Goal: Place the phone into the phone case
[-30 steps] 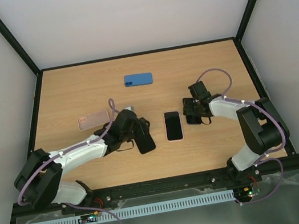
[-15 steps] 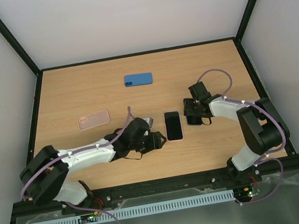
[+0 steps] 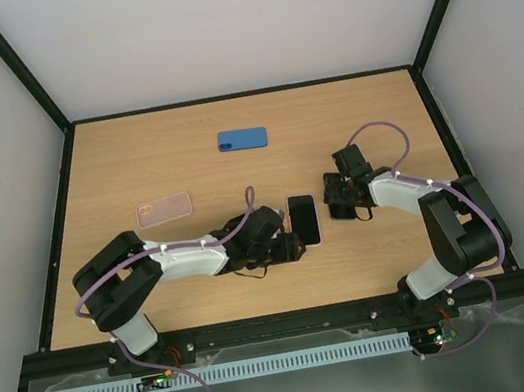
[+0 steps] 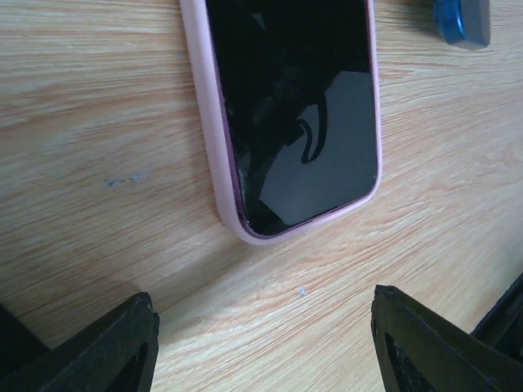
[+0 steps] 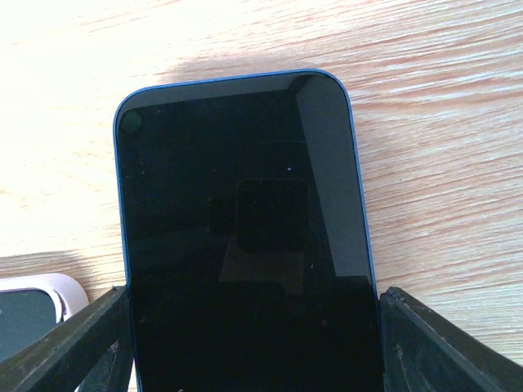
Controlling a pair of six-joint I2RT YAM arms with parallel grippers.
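Pink case (image 4: 212, 122): holds a dark-screened phone (image 4: 294, 106), face up.
Left gripper (image 4: 261, 327): jaws spread, empty, just short of the case's end.
Right gripper (image 5: 253, 318): fingers straddle the blue-edged phone (image 5: 245, 212); cannot tell whether they grip it.

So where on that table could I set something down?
The table is bare along its far edge behind the blue case, in both far corners, and on the near strip in front of the pink-cased phone. The middle is crowded: the left end effector and right end effector flank that phone. The clear case lies farther left.
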